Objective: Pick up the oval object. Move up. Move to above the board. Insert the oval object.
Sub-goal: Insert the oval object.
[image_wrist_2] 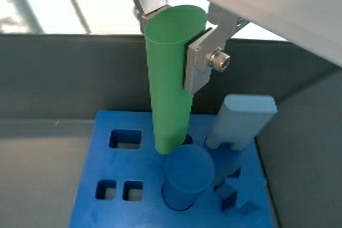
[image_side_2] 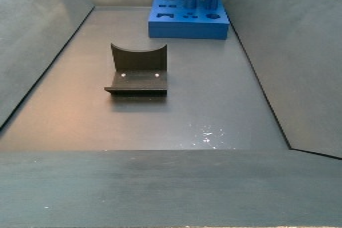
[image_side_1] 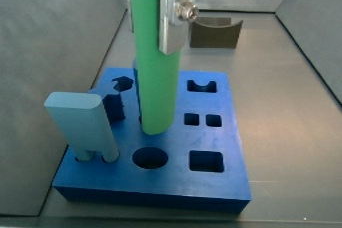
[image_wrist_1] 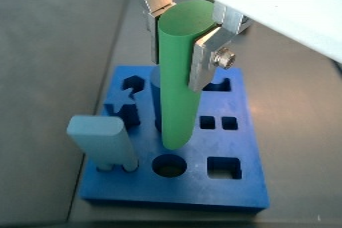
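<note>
My gripper [image_wrist_1: 181,47] is shut on the oval object [image_wrist_1: 178,82], a slim bright green peg, near its upper end. It holds the peg upright over the board [image_wrist_1: 235,194], a dark blue slab with several holes. The silver fingers [image_wrist_1: 203,62] press on both sides of the peg. The peg's lower end hangs close above the board, next to a round hole [image_wrist_1: 168,164]; I cannot tell whether it touches. Gripper [image_wrist_2: 177,47], peg [image_wrist_2: 166,82] and board [image_wrist_2: 120,167] show in both wrist views, and in a side view as gripper [image_side_1: 154,17], peg [image_side_1: 152,62] and board [image_side_1: 221,184].
A light blue rectangular block [image_side_1: 80,124] and a dark blue cylinder [image_wrist_2: 187,177] stand in the board beside the peg. A small black U-shaped block [image_side_2: 138,70] lies on the grey floor away from the board [image_side_2: 171,27]. Sloping grey walls enclose the floor.
</note>
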### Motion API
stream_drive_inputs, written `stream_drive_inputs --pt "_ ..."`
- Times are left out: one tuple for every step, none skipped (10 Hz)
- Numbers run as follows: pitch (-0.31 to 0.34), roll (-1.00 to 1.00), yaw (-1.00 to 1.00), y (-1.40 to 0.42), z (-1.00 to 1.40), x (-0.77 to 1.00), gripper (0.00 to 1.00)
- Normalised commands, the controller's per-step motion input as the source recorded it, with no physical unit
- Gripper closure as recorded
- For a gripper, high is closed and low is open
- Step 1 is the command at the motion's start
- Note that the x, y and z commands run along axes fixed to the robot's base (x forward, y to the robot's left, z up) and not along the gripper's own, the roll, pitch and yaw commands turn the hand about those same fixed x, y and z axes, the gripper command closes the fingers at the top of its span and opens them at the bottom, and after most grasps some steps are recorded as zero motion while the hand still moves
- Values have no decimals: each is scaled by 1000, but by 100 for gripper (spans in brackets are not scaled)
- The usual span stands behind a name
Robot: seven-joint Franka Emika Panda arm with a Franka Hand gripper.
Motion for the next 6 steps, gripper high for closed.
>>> stream_drive_inputs --pt "0 0 -1000 0 -580 0 100" --pt "0 0 -1000 0 -580 0 100" --pt "-3 0 -1000 0 -580 0 100" --pt "-1 0 -1000 0 -586 0 100" --pt "-1 0 -1000 0 -580 0 100" --pt "-3 0 -1000 0 -574 0 100"
